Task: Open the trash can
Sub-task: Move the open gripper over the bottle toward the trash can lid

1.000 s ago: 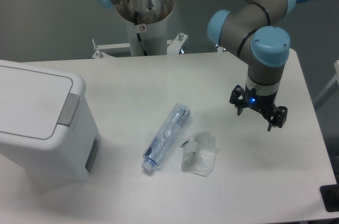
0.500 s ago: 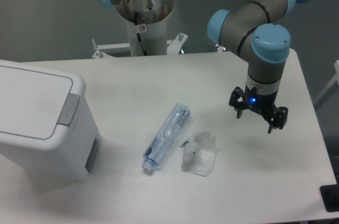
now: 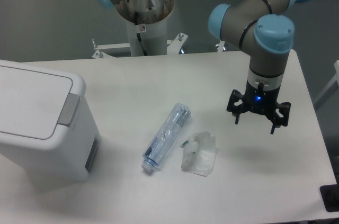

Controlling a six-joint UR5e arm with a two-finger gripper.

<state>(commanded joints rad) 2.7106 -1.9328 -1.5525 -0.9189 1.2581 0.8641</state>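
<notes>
The gripper (image 3: 257,121) is hovering near the tabletop's right edge, jaws spread wide; it should cross to the trash can (image 3: 39,121), lifting its grey tab (image 3: 68,109).

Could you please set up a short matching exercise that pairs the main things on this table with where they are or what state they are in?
Things:
1. trash can
2. plastic bottle
3. crumpled clear bag
4. pincer

Places or states:
A. open, hanging above the table's right side
B. lying on its side mid-table
C. far left, lid shut
D. just right of the bottle's lower end

Pairs: 1-C, 2-B, 3-D, 4-A
</notes>
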